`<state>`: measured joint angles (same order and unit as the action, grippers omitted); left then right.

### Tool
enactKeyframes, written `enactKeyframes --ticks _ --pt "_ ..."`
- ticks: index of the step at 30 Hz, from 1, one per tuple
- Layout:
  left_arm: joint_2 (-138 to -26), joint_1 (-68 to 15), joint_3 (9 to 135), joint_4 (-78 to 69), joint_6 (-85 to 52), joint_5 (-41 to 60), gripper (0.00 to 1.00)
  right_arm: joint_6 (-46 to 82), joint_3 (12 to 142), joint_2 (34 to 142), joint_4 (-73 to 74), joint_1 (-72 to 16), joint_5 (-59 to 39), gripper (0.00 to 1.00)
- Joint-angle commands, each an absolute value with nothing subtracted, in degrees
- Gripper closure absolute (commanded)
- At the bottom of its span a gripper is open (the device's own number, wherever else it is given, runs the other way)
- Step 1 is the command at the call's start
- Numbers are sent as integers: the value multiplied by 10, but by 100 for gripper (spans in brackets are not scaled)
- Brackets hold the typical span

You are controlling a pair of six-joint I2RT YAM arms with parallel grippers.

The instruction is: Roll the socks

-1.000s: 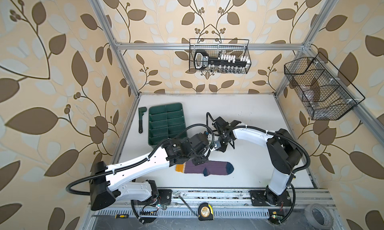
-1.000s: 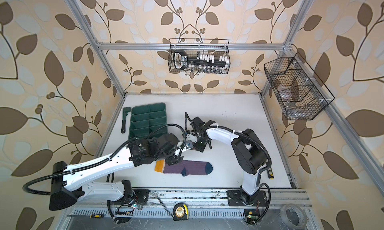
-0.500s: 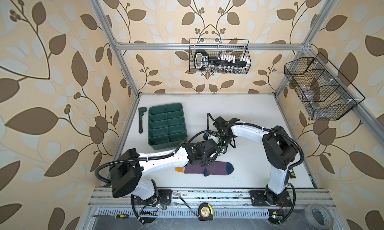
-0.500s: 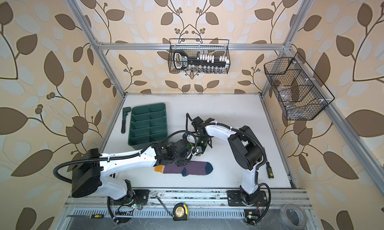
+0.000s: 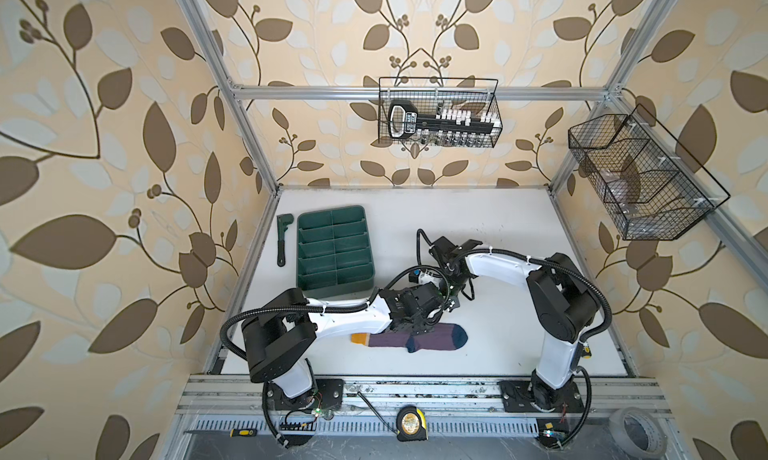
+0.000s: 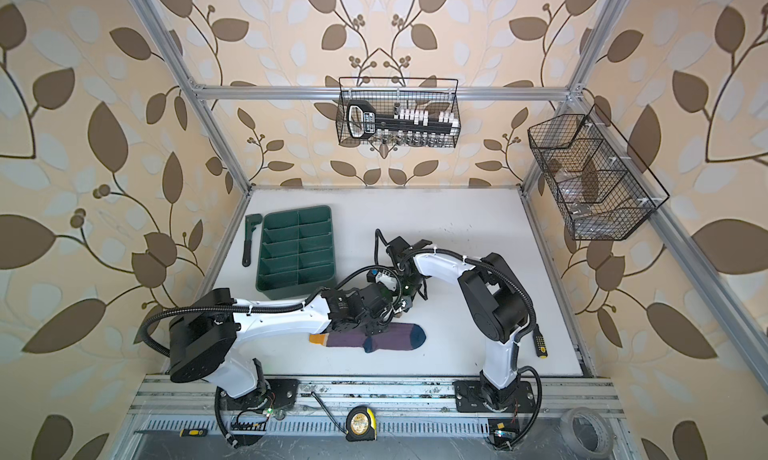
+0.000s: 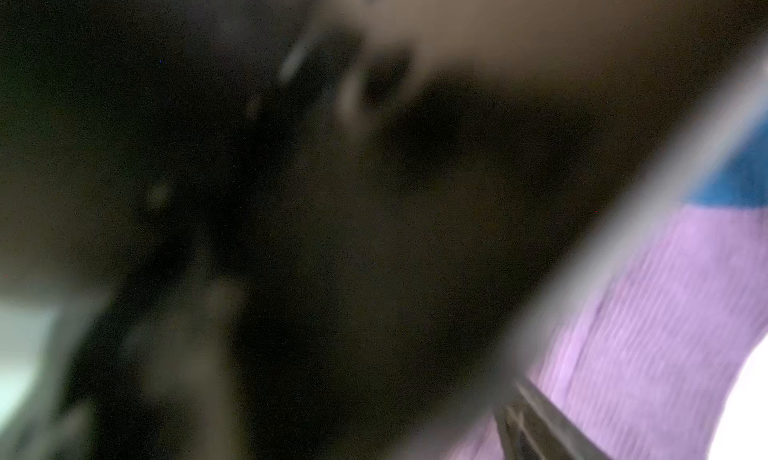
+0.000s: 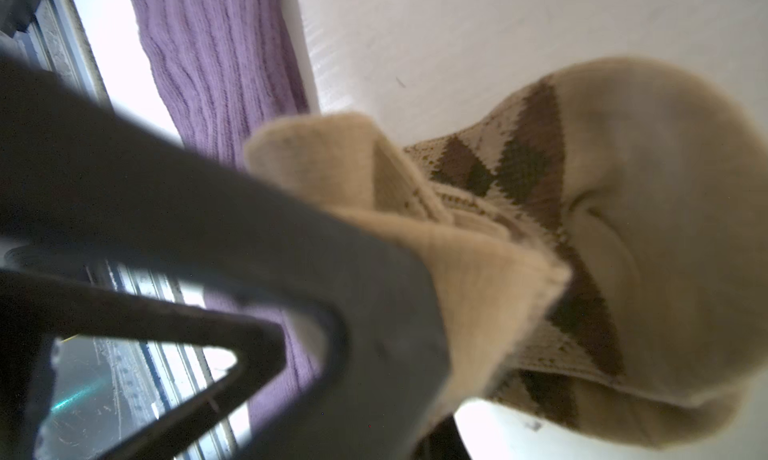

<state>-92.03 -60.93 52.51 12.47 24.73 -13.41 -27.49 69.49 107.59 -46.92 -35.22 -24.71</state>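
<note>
Top views both show the white desk [image 5: 519, 237], with the purple ribbed sock [image 5: 440, 338] lying flat at full length near its front edge, unrolled. The right wrist view shows the beige argyle sock [image 8: 623, 212] bunched up just beside it, also unrolled. The task therefore looks barely begun, and both socks are yet to be rolled. The right end effector [image 8: 407, 287] is pressed together on the beige sock's cuff. The left end effector [image 5: 415, 322] stands spread just behind the purple sock, close by the right one, with nothing visibly held, though its own wrist view is too blurred to confirm this.
</note>
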Motion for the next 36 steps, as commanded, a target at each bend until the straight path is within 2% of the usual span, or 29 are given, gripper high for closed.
enactKeyframes --ticks 1,4,8,13,20,23,25,27,31,34,36 --pt "-942 -609 517 108 234 -130 28 -266 671 1076 -486 -360 -258 93" --pt "-950 -609 509 105 223 -126 45 -261 669 1073 -480 -360 -269 92" --pt "-960 -603 496 101 205 -122 63 -251 653 1061 -462 -356 -279 92" --pt "-970 -588 515 134 194 -70 75 -237 633 1048 -448 -343 -281 91" --pt "-1021 -549 586 249 192 43 86 -216 604 1018 -419 -322 -282 87" --pt "-1042 -547 614 284 191 47 82 -209 599 1004 -408 -315 -281 87" --pt "-1035 -547 611 280 187 38 67 -208 599 1001 -409 -314 -279 87" --pt "-1031 -547 606 274 186 22 58 -211 599 999 -410 -314 -277 86" --pt "-1039 -546 610 272 178 1 54 -212 597 995 -408 -314 -272 86" --pt "-1042 -546 609 258 162 -45 54 -214 597 993 -409 -314 -270 86" --pt "-1031 -545 607 253 152 -77 49 -217 597 990 -412 -314 -266 86"
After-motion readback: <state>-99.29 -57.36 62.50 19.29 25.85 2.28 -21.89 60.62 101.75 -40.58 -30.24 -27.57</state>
